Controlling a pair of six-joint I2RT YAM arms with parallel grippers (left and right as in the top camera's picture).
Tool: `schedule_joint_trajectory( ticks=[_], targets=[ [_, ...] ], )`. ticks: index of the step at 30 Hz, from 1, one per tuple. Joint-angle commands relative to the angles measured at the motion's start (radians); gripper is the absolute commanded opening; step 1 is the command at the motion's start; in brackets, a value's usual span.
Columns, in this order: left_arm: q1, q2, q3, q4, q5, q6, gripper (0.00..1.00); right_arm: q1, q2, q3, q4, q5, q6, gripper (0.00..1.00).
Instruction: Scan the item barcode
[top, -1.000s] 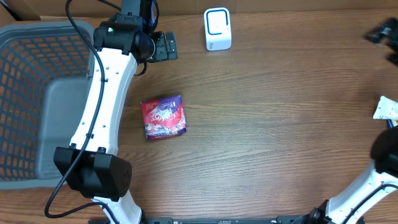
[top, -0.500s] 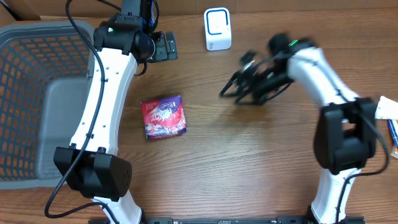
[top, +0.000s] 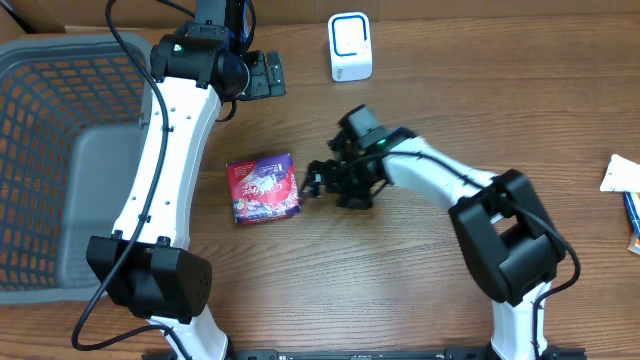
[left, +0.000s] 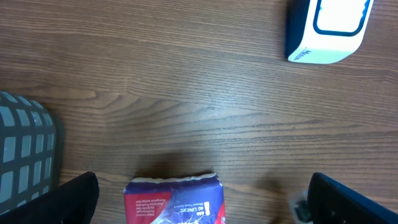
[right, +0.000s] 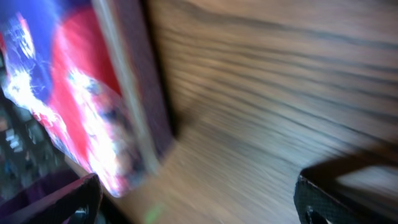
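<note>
Packet lies just beside the right claw, whose jaws gape empty; left claw gapes empty too.

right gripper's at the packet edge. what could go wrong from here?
1. The open right gripper sits at the right edge of the packet: it may shove it toward the basket instead of straddling it.
2. No barcode shows on the packet's top face, so a grasp could leave it turned away from the scanner.

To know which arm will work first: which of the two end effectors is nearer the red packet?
The right end effector, open just beside the right edge of the packet. The left end effector hangs well away from it.
</note>
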Motion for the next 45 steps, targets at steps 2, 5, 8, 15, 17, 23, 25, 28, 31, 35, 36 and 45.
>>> schedule_joint_trajectory(
  ticks=[2,5,8,15,17,23,25,28,31,35,36,45],
  targets=[
    [-0.002,-0.034,0.017,-0.001,-0.009,0.008,1.0,0.096,-0.004,-0.006,0.142,0.256,0.331,1.0],
    [-0.002,-0.034,0.017,-0.001,-0.009,0.008,1.0,0.128,-0.004,-0.006,0.191,0.261,0.357,1.0],
    [-0.002,-0.034,0.017,-0.001,-0.009,0.008,1.0,0.141,-0.004,-0.006,0.183,0.276,0.361,0.77],
    [-0.002,-0.034,0.017,-0.001,-0.009,0.008,1.0,0.142,-0.004,-0.006,0.137,0.292,0.325,0.04],
    [-0.002,-0.034,0.017,-0.001,-0.009,0.008,1.0,0.141,-0.005,-0.006,0.113,0.299,0.26,0.04],
    [-0.002,-0.034,0.017,-0.001,-0.009,0.008,1.0,0.127,-0.061,-0.003,-0.039,0.335,0.09,0.04],
    [-0.002,-0.034,0.017,-0.001,-0.009,0.008,1.0,0.106,-0.105,-0.003,-0.108,0.336,0.028,0.04],
    [-0.002,-0.034,0.017,-0.001,-0.009,0.008,1.0,0.048,-0.195,-0.003,-0.236,0.339,-0.076,0.04],
    [-0.002,-0.034,0.017,-0.001,-0.009,0.008,1.0,-0.036,-0.274,-0.003,-0.361,0.338,-0.18,0.1],
    [-0.002,-0.034,0.017,-0.001,-0.009,0.008,1.0,-0.169,-0.315,-0.003,-0.555,0.377,-0.198,0.04],
    [-0.002,-0.034,0.017,-0.001,-0.009,0.008,1.0,-0.194,-0.315,-0.003,-0.586,0.41,-0.198,0.04],
    [-0.002,-0.034,0.017,-0.001,-0.009,0.008,1.0,-0.264,-0.317,-0.003,-0.708,1.148,-0.027,0.04]
  ],
)
